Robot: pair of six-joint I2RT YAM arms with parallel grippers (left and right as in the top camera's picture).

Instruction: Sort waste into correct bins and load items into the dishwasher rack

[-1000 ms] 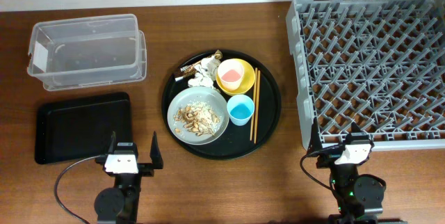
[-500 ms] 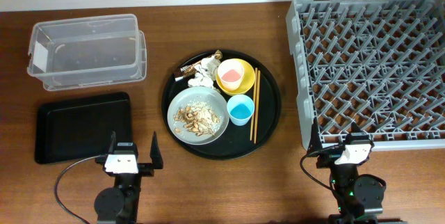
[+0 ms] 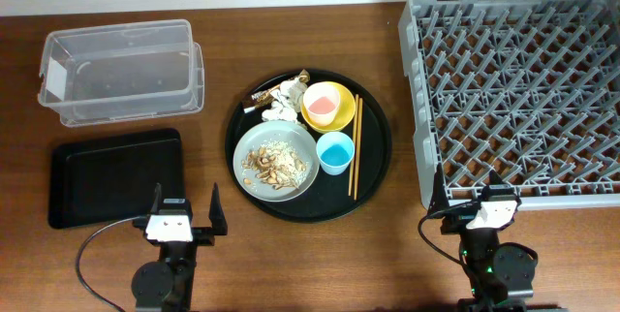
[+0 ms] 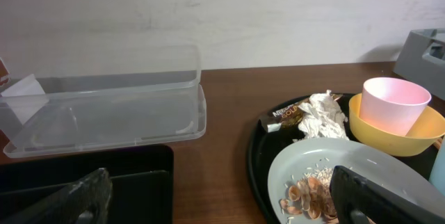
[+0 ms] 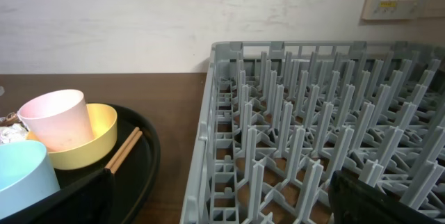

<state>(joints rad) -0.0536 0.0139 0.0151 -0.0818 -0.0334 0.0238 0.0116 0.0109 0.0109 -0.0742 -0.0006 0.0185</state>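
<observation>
Nothing has moved in the last second; sorting has not begun.

- Left gripper (image 3: 185,205): jaws spread wide, empty, at the near table edge.
- Right gripper (image 3: 470,199): the same, at the near rim of the large grey lattice rack (image 3: 523,89).
- Shallow black rectangular tray (image 3: 114,176): just beyond the left gripper.
- Round black tray (image 3: 373,171): between the arms, holding everything listed below.
- Near side: pale grey plate (image 3: 254,142) of beige scraps (image 3: 273,164), small light-blue cup (image 3: 334,152), wooden chopsticks (image 3: 356,147).
- Far side: pink cup (image 3: 322,107) in yellow bowl (image 3: 341,92), crumpled white tissue (image 3: 283,102), gold-brown wrapper (image 3: 263,93).
- Clear plastic tub (image 3: 121,70): far left.
</observation>
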